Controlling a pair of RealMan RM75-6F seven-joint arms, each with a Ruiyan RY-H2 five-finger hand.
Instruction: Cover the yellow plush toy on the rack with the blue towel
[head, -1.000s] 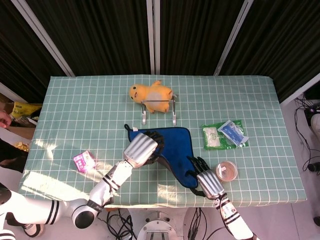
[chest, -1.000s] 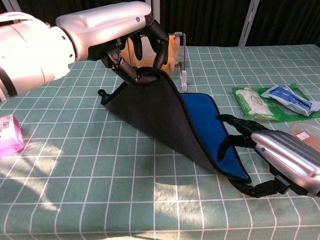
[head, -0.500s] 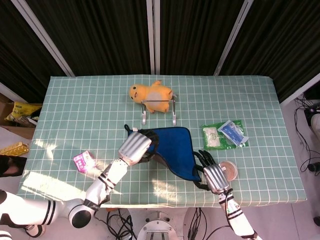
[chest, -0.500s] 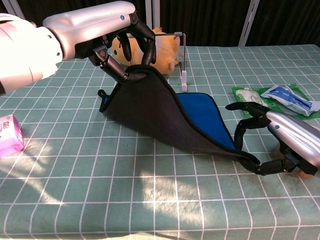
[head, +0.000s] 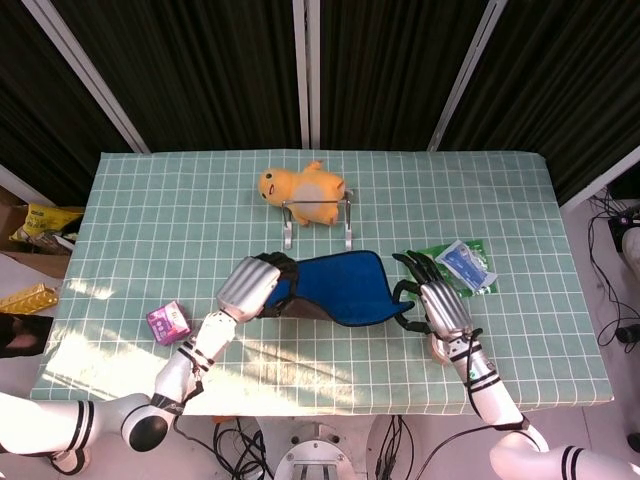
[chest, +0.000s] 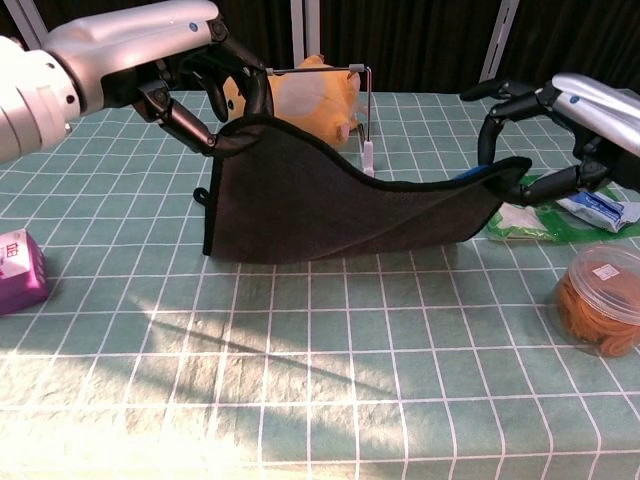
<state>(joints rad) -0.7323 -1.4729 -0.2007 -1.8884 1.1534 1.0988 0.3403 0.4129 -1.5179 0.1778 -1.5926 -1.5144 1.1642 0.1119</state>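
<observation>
Both hands, left hand (chest: 195, 80) and right hand (chest: 560, 130), gripped the sagging blue towel (chest: 330, 205), apparently to drape the yellow plush toy (head: 300, 186) beyond them.

The towel (head: 335, 289) is blue on top and dark grey underneath. The plush toy (head: 301, 186) is yellow-orange — the tablecloth (head: 180, 220) is green with a white grid.

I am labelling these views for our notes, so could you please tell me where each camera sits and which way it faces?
Head view: high above the near table edge, looking steeply down on the table; both forearms, left hand and right hand show.
Chest view: low at the near edge, looking across the table toward the dark curtains; both hands show.
Shared: blue towel held up between the hands, yellow plush toy on the rack, pink packet.
</observation>
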